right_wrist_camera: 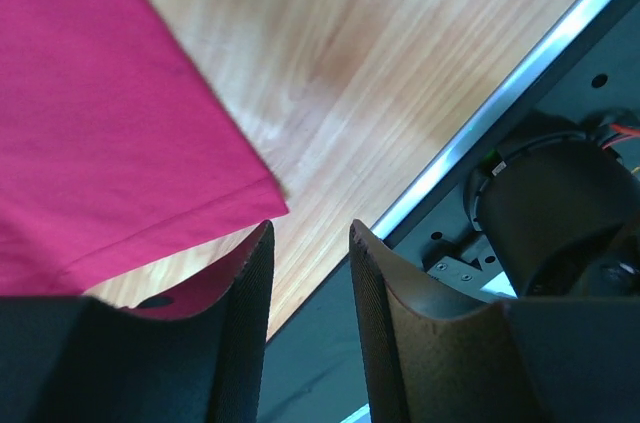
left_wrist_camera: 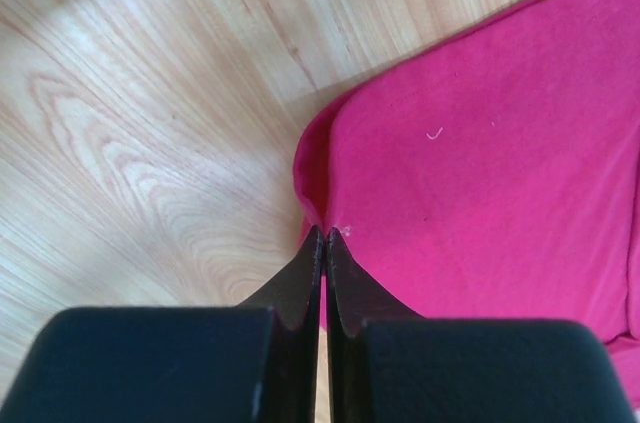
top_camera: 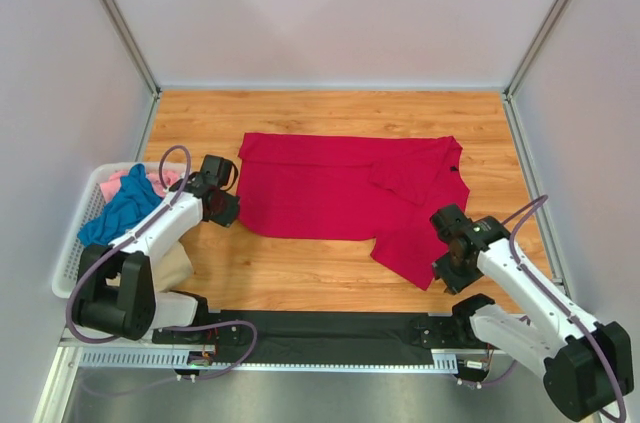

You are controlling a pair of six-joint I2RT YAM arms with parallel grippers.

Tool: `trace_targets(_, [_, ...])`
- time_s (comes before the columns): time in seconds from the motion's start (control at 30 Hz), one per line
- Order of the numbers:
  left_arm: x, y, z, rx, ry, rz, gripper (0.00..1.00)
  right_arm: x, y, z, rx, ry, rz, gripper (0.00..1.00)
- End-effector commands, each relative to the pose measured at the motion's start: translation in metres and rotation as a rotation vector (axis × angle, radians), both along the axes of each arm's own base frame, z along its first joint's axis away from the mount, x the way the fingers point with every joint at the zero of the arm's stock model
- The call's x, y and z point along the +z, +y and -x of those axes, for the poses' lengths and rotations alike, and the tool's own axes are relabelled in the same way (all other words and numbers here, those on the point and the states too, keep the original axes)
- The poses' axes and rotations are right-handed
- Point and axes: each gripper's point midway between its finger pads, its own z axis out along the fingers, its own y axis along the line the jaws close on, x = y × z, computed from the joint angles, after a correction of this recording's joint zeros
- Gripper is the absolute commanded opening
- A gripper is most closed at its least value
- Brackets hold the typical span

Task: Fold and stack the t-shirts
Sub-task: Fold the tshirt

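A light wooden worktop (top_camera: 330, 113) is carrying everything. A large crimson red cloth t-shirt (top_camera: 320, 198) is lying spread flat across its middle, with its length running left to right. The neck end is pointing right, where a small dark neck label (top_camera: 452, 171) is showing. One short sleeve (top_camera: 405, 175) is lying folded in over the body, and the near right part of the shirt is jutting toward the arms' bases.

A white plastic lattice basket (top_camera: 68, 263) is sitting at the left edge of the worktop. A crumpled teal blue cloth tee (top_camera: 125, 208) is resting in it, with a pink cloth tee (top_camera: 112, 183) showing at the far end. A tan cloth tee (top_camera: 175, 265) is bunching at the basket's near right side, partly hidden behind the left arm.

The left tool (top_camera: 228, 208) is sitting low at the red shirt's left edge. In the left wrist view its two dark fingers (left_wrist_camera: 345, 283) are pressing together with barely a slit between them, and their tips are pinching the rounded, puckered rim of the cloth.

The right tool (top_camera: 447, 261) is hanging at the shirt's near right corner, close to the worktop's metal edge rail (right_wrist_camera: 480, 123). Its jaws are standing clearly apart and gripping nothing, with the hemmed corner of the red cloth lying just beside one finger (right_wrist_camera: 245, 323)
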Motion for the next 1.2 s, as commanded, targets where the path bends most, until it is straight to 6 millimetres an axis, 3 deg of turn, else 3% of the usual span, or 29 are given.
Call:
trace_targets(0.0, [-0.003, -0.008, 0.000, -0.023, -0.002, 0.042, 0.00, -0.011, 0.017, -0.004, -0.076, -0.007, -0.088, 0.38])
trace_targets(0.33, [-0.005, -0.009, 0.003, -0.019, 0.013, 0.050, 0.00, -0.039, 0.035, -0.003, -0.060, 0.003, -0.152, 0.38])
trace_targets(0.7, [0.008, -0.001, 0.005, 0.004, 0.020, 0.014, 0.00, -0.058, 0.039, -0.007, -0.018, -0.014, -0.123, 0.35])
trace_targets(0.83, [0.010, 0.000, 0.006, 0.007, 0.019, 0.007, 0.00, -0.060, 0.031, -0.003, -0.036, -0.026, -0.100, 0.25])
trace_targets(0.9, [0.012, 0.000, 0.006, 0.005, 0.016, 0.009, 0.00, -0.058, 0.028, -0.002, -0.035, -0.038, -0.089, 0.04])
trace_targets(0.93, [0.013, 0.000, 0.007, 0.007, 0.017, 0.009, 0.00, -0.056, 0.026, -0.002, -0.035, -0.040, -0.083, 0.00])
trace_targets(1.1, [0.023, 0.001, 0.006, 0.013, 0.004, 0.008, 0.00, -0.036, 0.013, -0.003, -0.025, -0.061, -0.019, 0.00])
trace_targets(1.17, [0.030, 0.002, 0.004, 0.010, -0.011, -0.002, 0.00, -0.022, 0.009, -0.013, -0.008, -0.106, 0.011, 0.00])
